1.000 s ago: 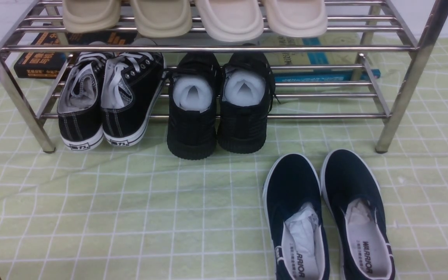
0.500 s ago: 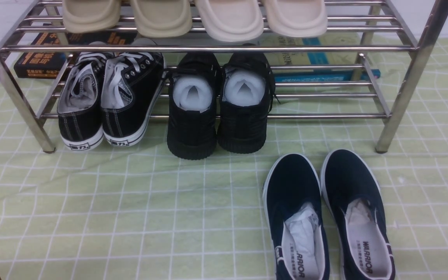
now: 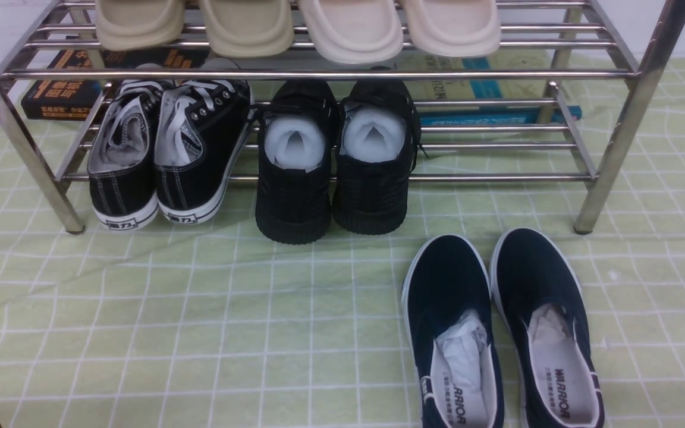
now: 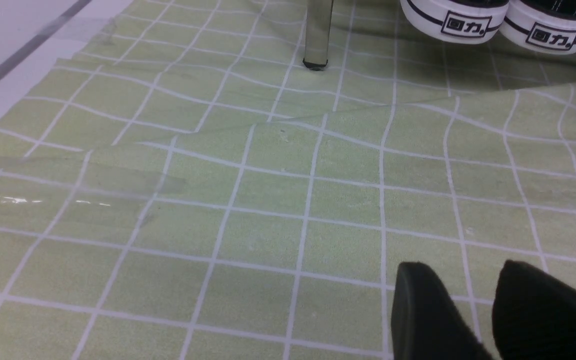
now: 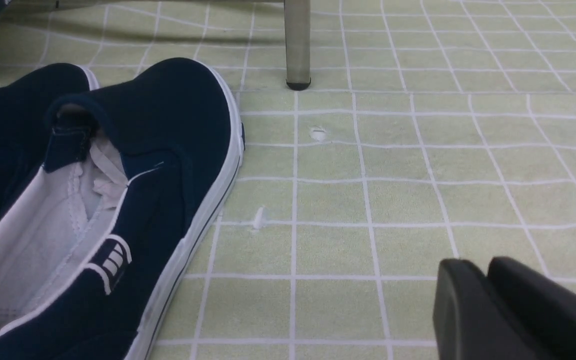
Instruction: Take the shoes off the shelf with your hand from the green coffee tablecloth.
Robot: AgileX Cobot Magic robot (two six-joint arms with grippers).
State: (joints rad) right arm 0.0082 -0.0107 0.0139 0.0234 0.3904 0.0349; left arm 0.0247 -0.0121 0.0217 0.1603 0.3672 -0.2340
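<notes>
The navy shoes stand side by side on the green coffee tablecloth (image 3: 200,327), toes toward the shelf (image 3: 319,74) and just in front of its right half: one shoe (image 3: 446,291), the other (image 3: 536,279). Both are stuffed with paper. In the right wrist view the nearer shoe (image 5: 168,115) lies apart from my right gripper (image 5: 477,262), whose fingers sit together with nothing between them. My left gripper (image 4: 463,270) hovers over bare cloth, its fingers apart and empty. Only the tip of my left gripper shows in the front view.
Black lace-up sneakers (image 3: 164,148) and all-black shoes (image 3: 333,160) sit on the lower tier, with beige slippers (image 3: 295,27) above. Books (image 3: 69,83) lie behind the rack. Chrome legs (image 4: 317,35) (image 5: 297,45) stand on the cloth. The cloth has a raised fold (image 4: 318,120).
</notes>
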